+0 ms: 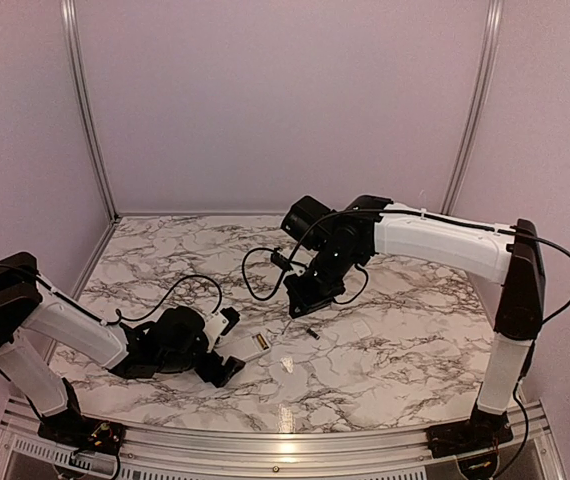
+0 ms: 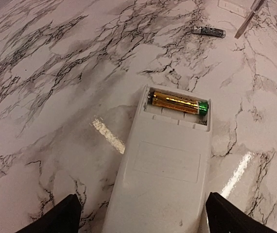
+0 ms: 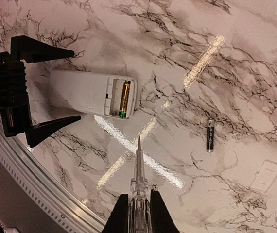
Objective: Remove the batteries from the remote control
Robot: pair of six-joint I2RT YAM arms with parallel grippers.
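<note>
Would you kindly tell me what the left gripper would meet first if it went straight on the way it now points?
The remote control: it lies lengthwise between the fingers of the open left gripper, so its near end probably comes first, though depth is unclear.

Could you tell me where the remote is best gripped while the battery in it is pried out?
Grip the remote by its two long edges at the end away from the recess, coming in low from that end. It lies flat, recess up, and the open left gripper straddles that end.
</note>
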